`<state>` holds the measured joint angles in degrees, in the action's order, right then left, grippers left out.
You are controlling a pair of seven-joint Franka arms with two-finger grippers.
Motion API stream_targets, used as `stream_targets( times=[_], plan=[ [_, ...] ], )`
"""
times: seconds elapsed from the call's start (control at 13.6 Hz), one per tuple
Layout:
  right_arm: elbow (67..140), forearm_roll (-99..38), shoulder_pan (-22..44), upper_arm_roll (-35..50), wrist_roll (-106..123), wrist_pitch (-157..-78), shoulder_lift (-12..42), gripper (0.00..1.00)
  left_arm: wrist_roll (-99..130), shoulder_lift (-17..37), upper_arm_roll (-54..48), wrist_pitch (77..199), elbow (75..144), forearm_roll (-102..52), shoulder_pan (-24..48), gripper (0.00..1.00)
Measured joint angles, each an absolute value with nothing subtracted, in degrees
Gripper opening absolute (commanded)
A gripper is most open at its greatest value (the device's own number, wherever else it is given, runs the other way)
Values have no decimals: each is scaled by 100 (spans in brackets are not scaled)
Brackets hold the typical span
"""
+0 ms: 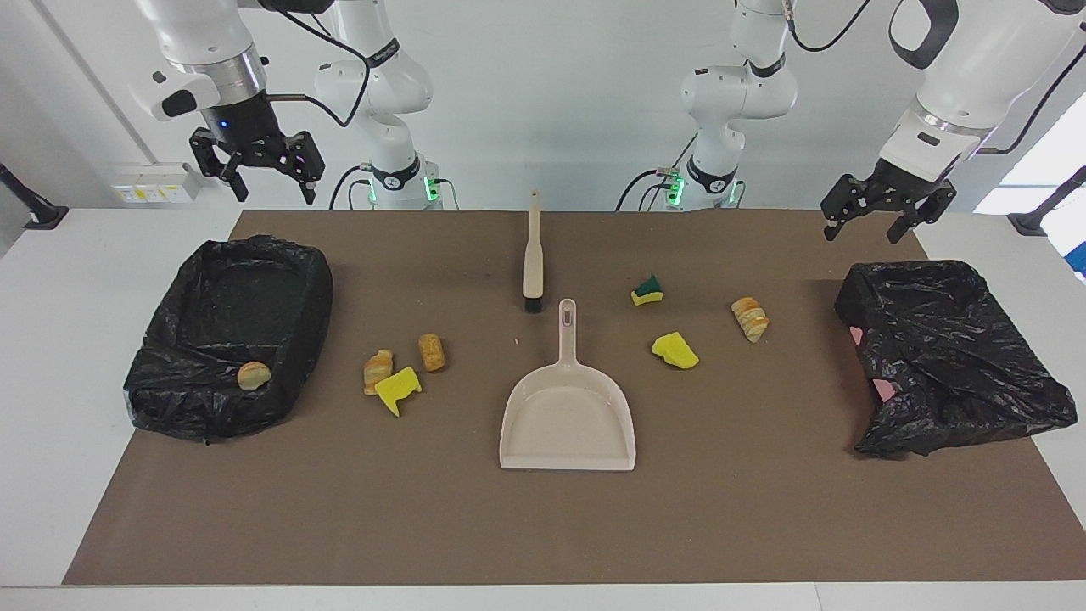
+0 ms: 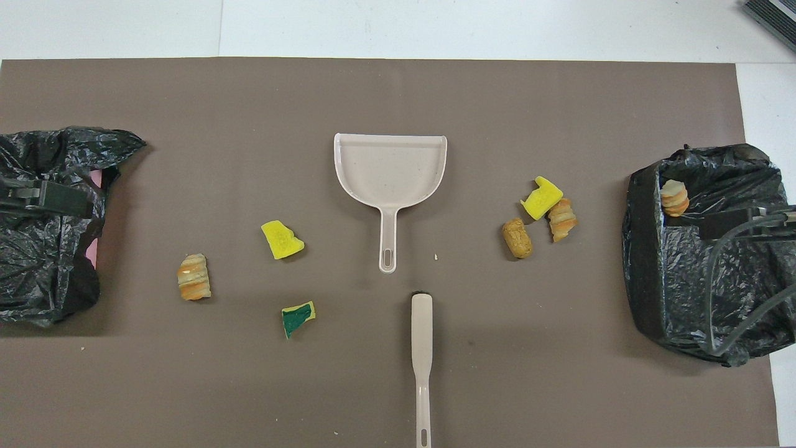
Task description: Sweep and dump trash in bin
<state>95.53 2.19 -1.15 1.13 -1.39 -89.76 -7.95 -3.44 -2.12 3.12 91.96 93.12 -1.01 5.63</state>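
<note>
Brown mat (image 1: 543, 526) bare along its edge farthest from the robots. Dustpan (image 1: 567, 416) and brush (image 1: 533, 255) mid-counter. Left tool (image 1: 877, 214) and right tool (image 1: 259, 165) raised, fingers apart, empty.

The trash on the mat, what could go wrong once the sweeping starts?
1. The trash lies in two groups either side of the dustpan: a roll toward the right arm's end, a sponge chunk toward the left arm's; one sweep may miss a group.
2. The rolls look rounded and may roll away from the brush.
3. The bin at the left arm's end has its bag slumped, so dumping could spill.
</note>
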Motion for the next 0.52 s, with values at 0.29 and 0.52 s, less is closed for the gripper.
stream_targets(
  times=[0.29,0.52],
  plan=[
    [9558,219,-139,96,-139,-8974,-796,100,-344,-212,318,9196,9322,-101,562,100],
    [9559,219,-142,96,-139,-8974,-796,100,-363,-212,321,9196,9365,-101,560,100]
  ],
)
